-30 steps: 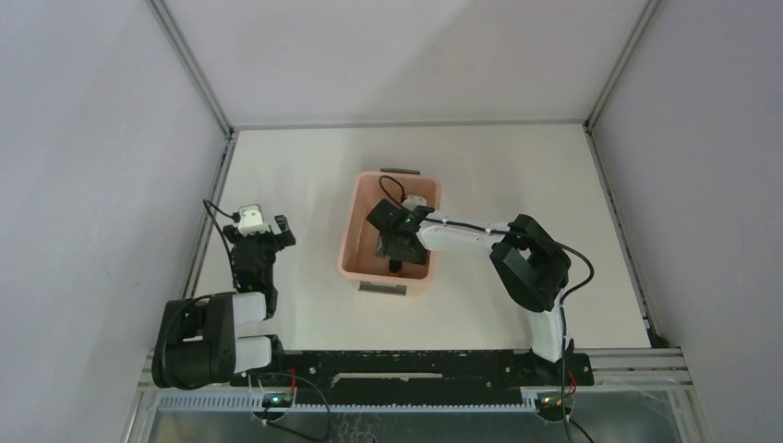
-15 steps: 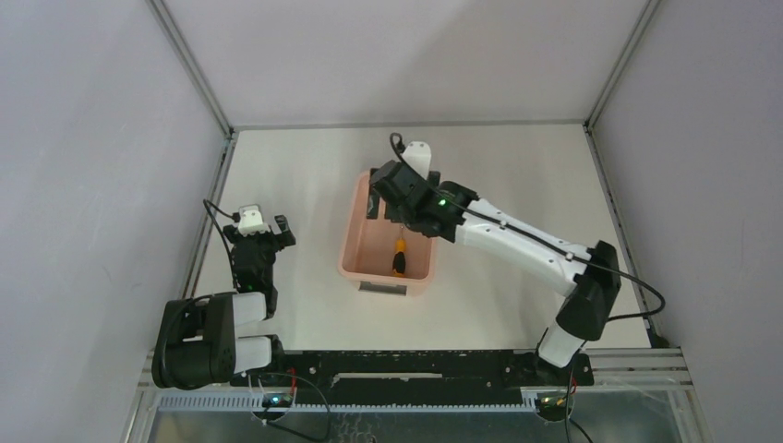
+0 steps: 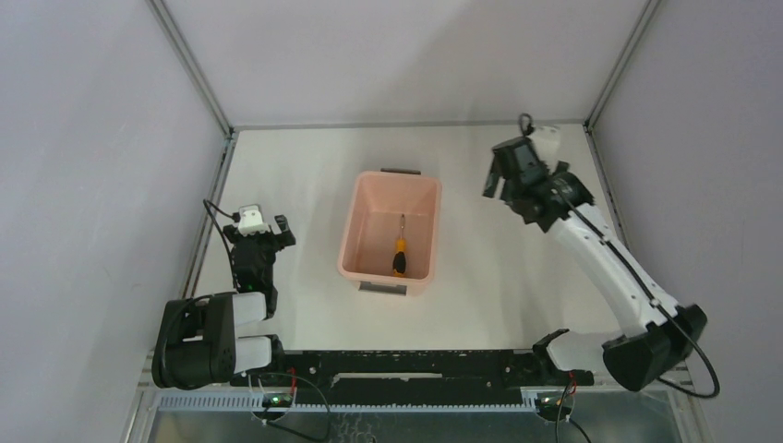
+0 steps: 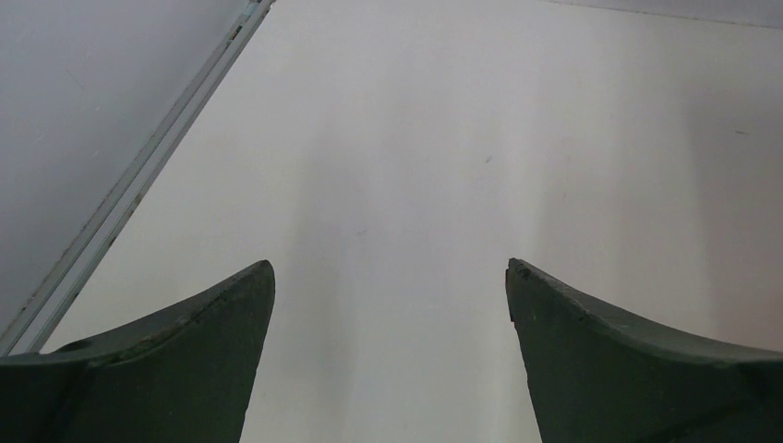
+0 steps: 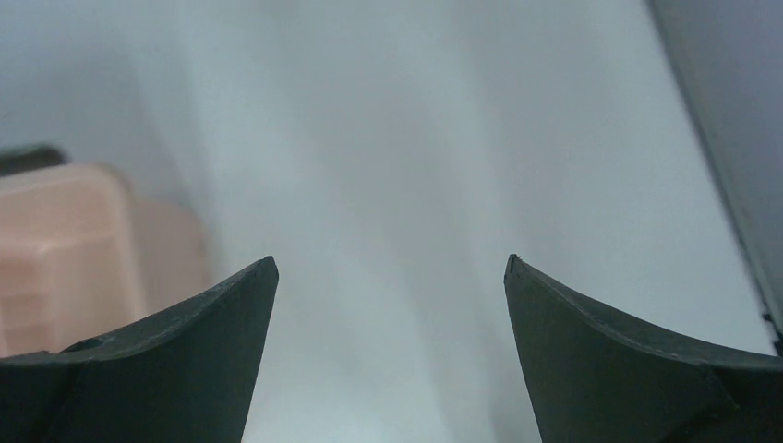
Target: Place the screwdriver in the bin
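**Top external view:** The screwdriver (image 3: 399,257) lies flat on the floor of the bin (image 3: 349,242), toward its near end, with the orange-yellow handle nearest the arms and the thin shaft pointing to the far wall. The bin stands mid-worktop (image 3: 305,166). The right pincer (image 3: 499,184) hangs raised over the far right of the worktop, well apart from the bin, and carries nothing. The left pincer (image 3: 266,231) sits folded back near the left rail, also well apart from the bin. By the look of it the placing is done and this is the withdrawal. Nothing more seems called for than bringing the right arm home without catching the bin's rim.

**Left wrist view:** The left pincer (image 4: 389,269) stands wide open, both dark fingers (image 4: 175,369) spread over bare pale worktop with nothing between them.

**Right wrist view:** The right pincer (image 5: 388,263) is likewise spread wide and empty. The picture is soft. A corner of the pink bin (image 5: 55,249) shows at the left edge, behind the left finger, and the screwdriver is out of this view.

**Against the earlier frames:**
- A second ago the right arm reached down inside the bin, its pincer covering the spot where the tool now lies.
- Half a second ago it had lifted to the bin's far end, and the screwdriver was already visible on the floor where it lies now.
- Since then the arm has swung right and clear.
- The bin and the left arm have not shifted.
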Available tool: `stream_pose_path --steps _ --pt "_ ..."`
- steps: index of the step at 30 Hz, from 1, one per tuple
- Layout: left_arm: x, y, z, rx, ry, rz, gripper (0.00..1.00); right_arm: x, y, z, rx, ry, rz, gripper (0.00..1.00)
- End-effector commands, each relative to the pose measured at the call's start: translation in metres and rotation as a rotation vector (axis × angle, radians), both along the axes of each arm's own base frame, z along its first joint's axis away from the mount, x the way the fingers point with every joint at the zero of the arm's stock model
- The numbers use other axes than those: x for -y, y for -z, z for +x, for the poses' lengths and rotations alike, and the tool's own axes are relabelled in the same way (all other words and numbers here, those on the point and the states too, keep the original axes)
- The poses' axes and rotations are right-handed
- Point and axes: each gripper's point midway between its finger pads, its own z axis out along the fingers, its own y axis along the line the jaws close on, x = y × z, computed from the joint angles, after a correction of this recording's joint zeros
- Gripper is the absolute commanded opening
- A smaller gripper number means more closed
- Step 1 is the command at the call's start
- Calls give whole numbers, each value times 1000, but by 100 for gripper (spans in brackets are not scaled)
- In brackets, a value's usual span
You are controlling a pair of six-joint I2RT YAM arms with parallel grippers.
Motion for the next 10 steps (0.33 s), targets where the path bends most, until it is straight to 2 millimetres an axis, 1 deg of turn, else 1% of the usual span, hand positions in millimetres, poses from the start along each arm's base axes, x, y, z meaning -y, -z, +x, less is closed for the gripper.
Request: stream_pose_path --steps 1,3,5,8,10 --pt "-2 -32 13 91 -5 24 100 50 -12 -17 11 51 -16 100" --pt "-2 -32 13 92 -4 24 100 63 -14 -22 19 74 -19 100" --pt "-1 -32 13 91 -3 24 100 71 -17 -25 36 77 -21 100" --pt "-2 -31 13 89 -4 24 100 75 -22 -28 59 75 -24 100" --pt "-2 -32 13 91 -5 24 100 74 -25 -28 77 59 -19 100"
